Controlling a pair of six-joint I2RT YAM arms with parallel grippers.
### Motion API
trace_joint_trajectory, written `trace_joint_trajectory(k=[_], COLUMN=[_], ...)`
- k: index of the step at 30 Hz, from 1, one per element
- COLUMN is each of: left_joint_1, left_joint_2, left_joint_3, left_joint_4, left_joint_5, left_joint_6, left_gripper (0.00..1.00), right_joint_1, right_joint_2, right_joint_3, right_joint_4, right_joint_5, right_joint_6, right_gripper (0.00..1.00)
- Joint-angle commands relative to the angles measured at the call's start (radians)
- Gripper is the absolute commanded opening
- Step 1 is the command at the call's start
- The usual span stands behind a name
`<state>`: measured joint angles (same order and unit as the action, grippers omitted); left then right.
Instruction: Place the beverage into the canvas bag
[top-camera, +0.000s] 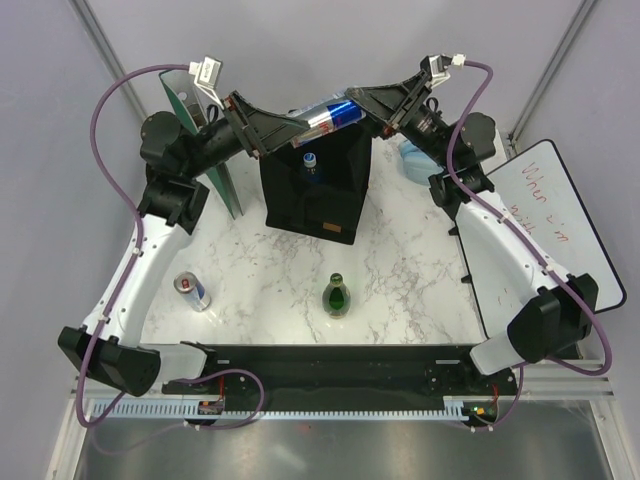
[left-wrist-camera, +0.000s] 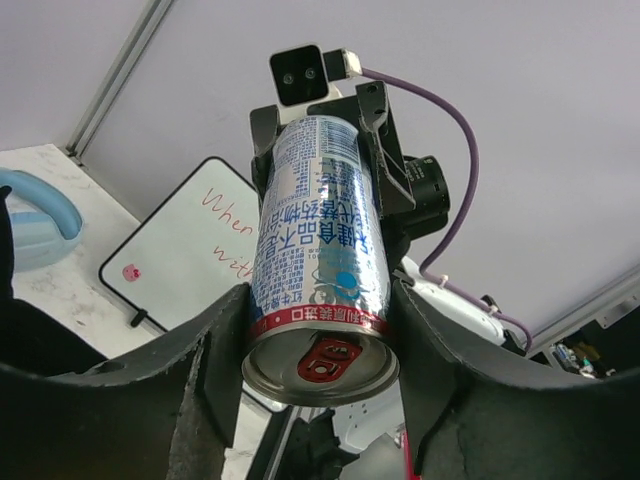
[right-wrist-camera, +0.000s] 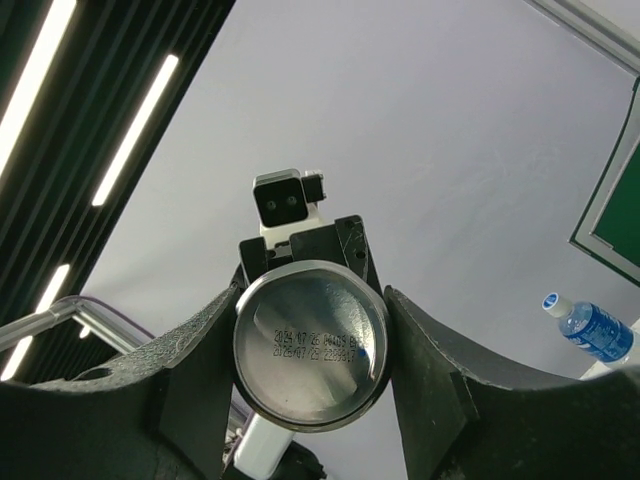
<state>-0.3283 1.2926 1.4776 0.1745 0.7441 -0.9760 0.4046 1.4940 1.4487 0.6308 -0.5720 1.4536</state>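
Observation:
A blue and silver beverage can (top-camera: 333, 115) hangs level in the air above the open top of the black canvas bag (top-camera: 318, 190), which stands at the back middle with a tan label (top-camera: 330, 229). My left gripper (top-camera: 292, 128) is shut on the can's tab end (left-wrist-camera: 320, 362). My right gripper (top-camera: 366, 104) is shut on the can's bottom end (right-wrist-camera: 312, 345). In the left wrist view the fingers (left-wrist-camera: 215, 360) press both sides of the can. In the right wrist view the fingers (right-wrist-camera: 425, 360) do the same. A water bottle (top-camera: 310, 162) stands inside the bag.
A second can (top-camera: 192, 291) stands at the front left and a green glass bottle (top-camera: 338, 294) at the front middle. A whiteboard (top-camera: 555, 220) lies on the right, a green board (top-camera: 205, 140) leans at the back left, and a blue object (top-camera: 412, 160) lies behind the right arm.

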Motion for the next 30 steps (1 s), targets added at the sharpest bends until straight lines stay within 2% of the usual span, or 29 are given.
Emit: trace_joint_trajectory(k=[1, 2, 3, 7, 8, 10, 11, 12, 13, 14, 15, 16, 19, 21, 24, 28, 30], left_joint_1=[-0.017, -0.017, -0.017, -0.017, -0.017, -0.017, -0.017, -0.017, -0.017, -0.014, -0.012, -0.003, 0.026, 0.037, 0.037, 0.038, 0.023], left_joint_2=[0.013, 0.005, 0.002, -0.01, -0.006, -0.001, 0.004, 0.005, 0.005, 0.007, 0.013, 0.019, 0.062, 0.098, 0.212, 0.368, 0.408], left_joint_3=[0.001, -0.003, -0.017, -0.031, -0.031, -0.03, -0.023, -0.019, -0.01, 0.01, 0.027, 0.051, 0.182, 0.312, 0.498, 0.647, 0.717], left_joint_4=[0.02, 0.022, 0.022, 0.004, 0.002, 0.0, -0.022, -0.042, -0.073, -0.133, -0.168, -0.22, -0.41, -0.583, -0.786, -0.927, -0.986], left_joint_5=[0.04, 0.04, 0.037, 0.029, 0.034, 0.04, 0.035, 0.023, 0.009, -0.006, -0.037, -0.051, -0.09, -0.155, -0.23, -0.287, -0.362], left_joint_6=[-0.039, -0.041, -0.041, -0.029, -0.029, -0.02, -0.018, -0.012, 0.008, 0.025, 0.075, 0.106, 0.25, 0.372, 0.495, 0.583, 0.632], left_gripper=[0.62, 0.74, 0.76, 0.82, 0.79, 0.55, 0.24, 0.09, 0.02, 0.02, 0.02, 0.02, 0.02, 0.02, 0.02, 0.02, 0.02], right_joint_1=[0.022, 0.022, 0.022, 0.022, 0.022, 0.022, 0.022, 0.022, 0.022, 0.022, 0.019, 0.016, -0.013, -0.041, -0.05, -0.05, -0.041], right_joint_2=[-0.006, 0.005, 0.009, 0.017, 0.015, 0.011, 0.008, 0.006, 0.006, 0.002, -0.003, -0.009, -0.067, -0.129, -0.208, -0.222, -0.213], right_joint_3=[-0.008, -0.011, -0.011, -0.011, -0.016, -0.022, -0.028, -0.03, -0.03, -0.025, -0.024, -0.022, -0.03, -0.068, -0.103, -0.096, -0.07], right_joint_4=[0.148, 0.165, 0.168, 0.162, 0.158, 0.156, 0.153, 0.15, 0.147, 0.124, 0.101, 0.031, -0.182, -0.268, -0.468, -0.763, -0.847], right_joint_5=[0.035, 0.035, 0.035, 0.037, 0.038, 0.041, 0.041, 0.038, 0.035, 0.031, 0.029, 0.032, 0.072, 0.098, 0.197, 0.297, 0.368], right_joint_6=[0.027, 0.034, 0.036, 0.022, 0.014, 0.01, 0.008, 0.002, -0.005, -0.013, -0.053, -0.08, -0.232, -0.295, -0.47, -0.659, -0.774], right_gripper=[0.0, 0.0, 0.0, 0.0, 0.0, 0.0, 0.0, 0.0, 0.01, 0.07, 0.35, 0.48, 0.81, 0.98, 0.98, 0.97, 0.96])
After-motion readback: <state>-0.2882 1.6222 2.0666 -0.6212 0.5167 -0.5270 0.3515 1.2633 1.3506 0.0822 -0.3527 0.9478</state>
